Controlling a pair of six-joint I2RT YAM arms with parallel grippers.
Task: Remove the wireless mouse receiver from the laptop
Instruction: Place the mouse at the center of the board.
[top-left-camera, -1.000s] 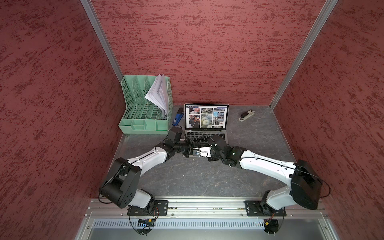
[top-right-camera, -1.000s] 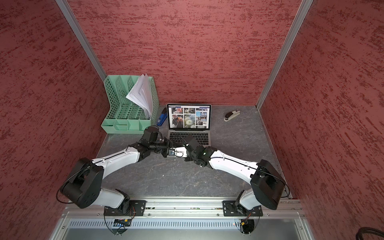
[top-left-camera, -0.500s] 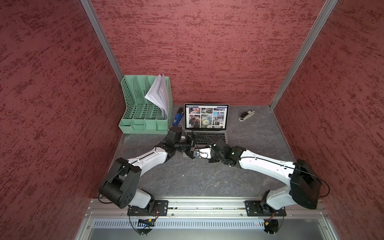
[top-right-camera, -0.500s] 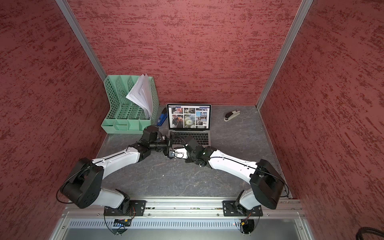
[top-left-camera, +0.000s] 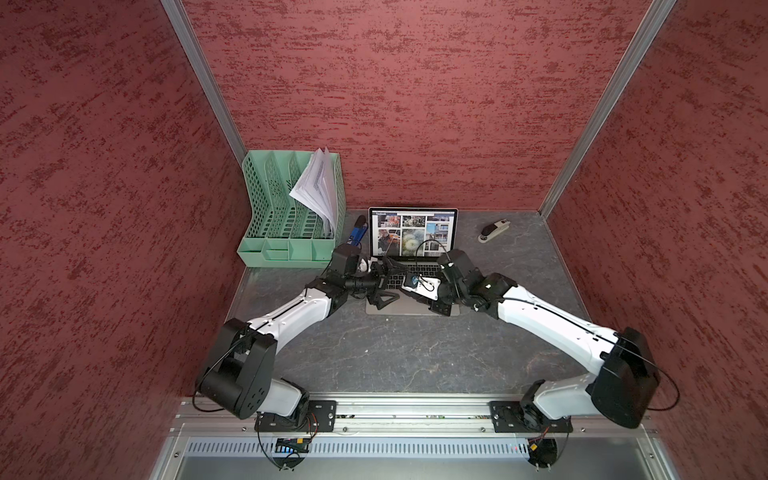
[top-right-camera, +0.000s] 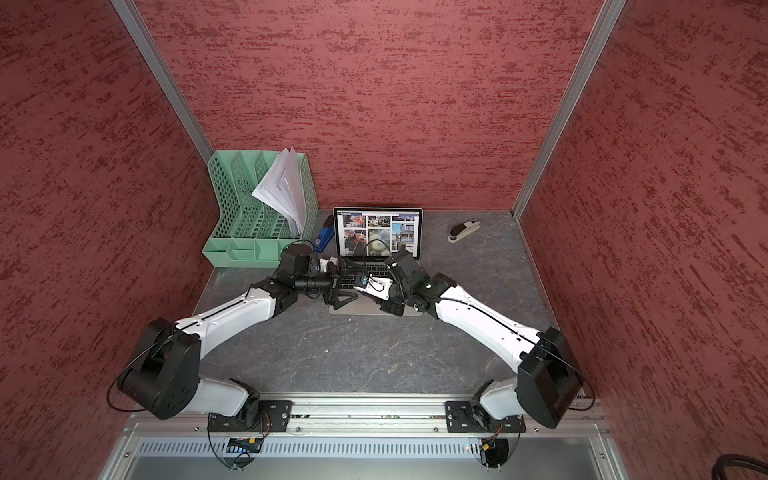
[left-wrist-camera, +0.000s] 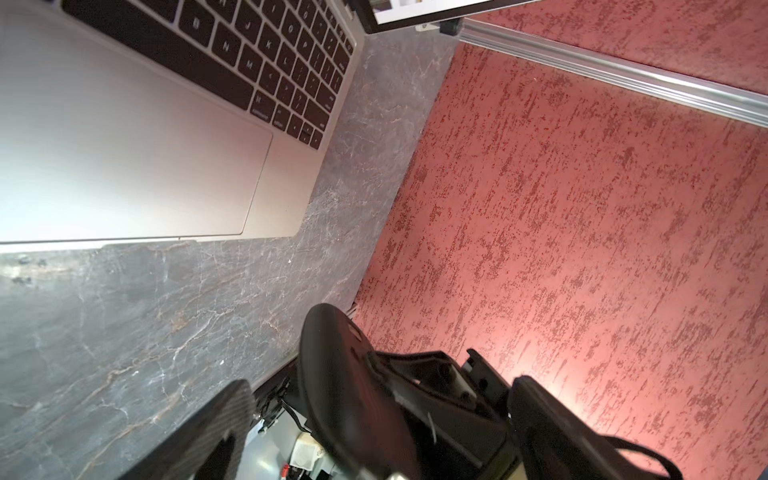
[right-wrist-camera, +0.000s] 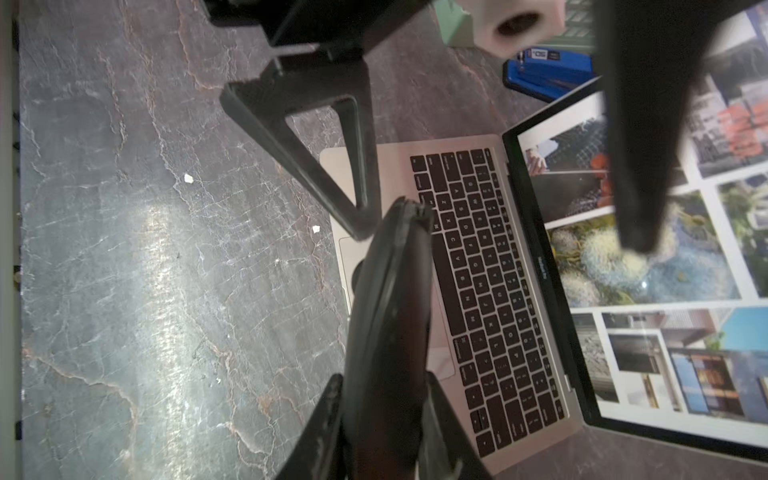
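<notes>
The laptop (top-left-camera: 413, 235) (top-right-camera: 378, 232) stands open on the grey table, screen lit, keyboard and trackpad bare (left-wrist-camera: 124, 145) (right-wrist-camera: 490, 291). Above its front left part my right gripper (top-left-camera: 409, 291) (top-right-camera: 365, 291) (right-wrist-camera: 384, 415) is shut on a flat black oval mouse (right-wrist-camera: 390, 311) (left-wrist-camera: 345, 395), held on edge. My left gripper (top-left-camera: 395, 282) (top-right-camera: 345, 282) (left-wrist-camera: 378, 384) (right-wrist-camera: 498, 239) faces it, wide open, with the mouse's free end between its fingers (left-wrist-camera: 220, 424) and touching neither. The wireless mouse receiver shows in no view.
A green file rack (top-left-camera: 291, 216) with papers stands at the back left. A blue stapler (top-left-camera: 356, 235) lies between it and the laptop. A black-and-white stapler (top-left-camera: 494, 230) lies at the back right. Small white scraps (right-wrist-camera: 188, 178) dot the table.
My left gripper has gone from partly open to wide open at the mouse's free end. The right arm has kept its grip and has risen a little and turned.
</notes>
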